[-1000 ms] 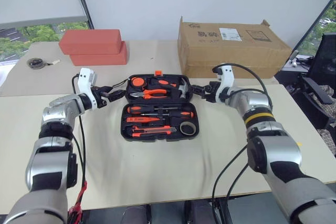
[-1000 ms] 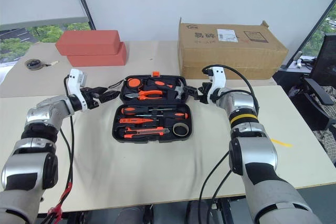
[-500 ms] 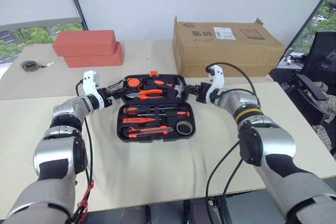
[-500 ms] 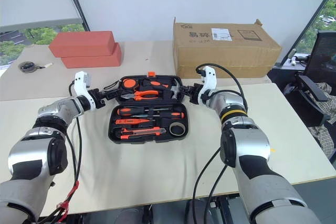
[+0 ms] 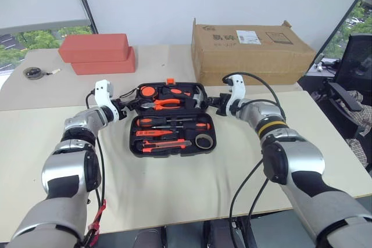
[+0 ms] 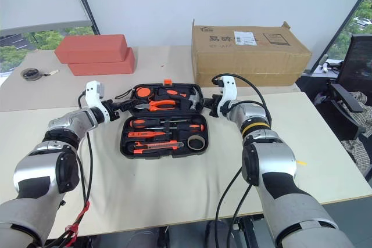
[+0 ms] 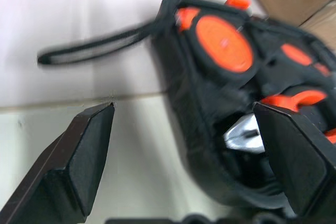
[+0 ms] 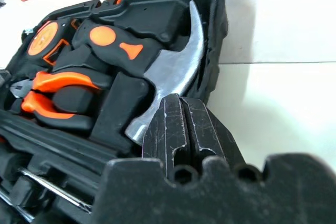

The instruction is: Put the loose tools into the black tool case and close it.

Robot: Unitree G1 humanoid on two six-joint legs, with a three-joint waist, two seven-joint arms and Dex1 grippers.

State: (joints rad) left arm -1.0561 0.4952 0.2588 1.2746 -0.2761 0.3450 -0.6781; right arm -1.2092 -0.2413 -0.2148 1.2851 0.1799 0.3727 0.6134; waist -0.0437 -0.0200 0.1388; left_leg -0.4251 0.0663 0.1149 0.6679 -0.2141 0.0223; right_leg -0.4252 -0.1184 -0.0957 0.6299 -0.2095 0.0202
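I see a pale table [image 5: 174, 184] carrying the open black tool case [image 5: 172, 118]; behind the case sit two red boxes [image 5: 99, 53], a cardboard box [image 5: 253, 50] and a roll of tape.

It looked like an office: a plain pale surface [image 5: 174, 184], a black swivel chair [image 5: 351, 79], white walls, a window [image 5: 35, 36] over trees.

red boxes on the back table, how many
2, stacked at the back left of the table: the upper red rectangular box lies on the lower red rectangular box, which sticks out to the right beneath it.
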